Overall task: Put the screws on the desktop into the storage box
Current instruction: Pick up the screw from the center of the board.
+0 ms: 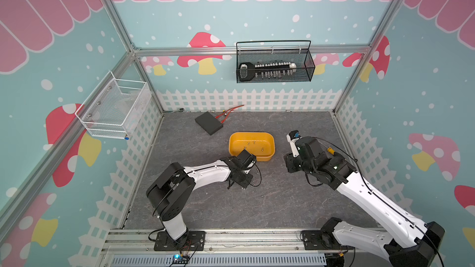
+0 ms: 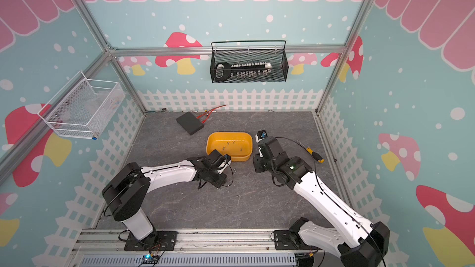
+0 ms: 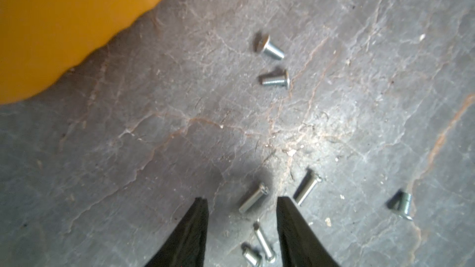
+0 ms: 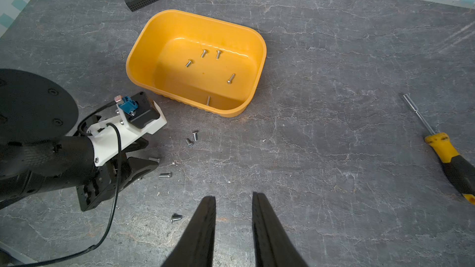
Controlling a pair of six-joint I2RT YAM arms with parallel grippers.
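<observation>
Dark grey marble-veined desktop (image 3: 154, 150) is carrying tiny silver-grey metal screws (image 3: 253, 199), lying loose mid-surface just beside the shallow yellow-orange plastic storage box (image 4: 144, 47), with a few inside it. The left gripper (image 3: 241, 199), jaws apart, is straddling three screws. Centring one and lowering fully before closing seems wise. The right gripper (image 4: 232, 197) is hanging apart and empty.

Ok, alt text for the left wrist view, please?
The left gripper, open, points down at the desktop with three screws lying between its fingers. Four more screws lie scattered beyond, and the yellow storage box fills one corner.

No legible text, possibly too blurred
</observation>
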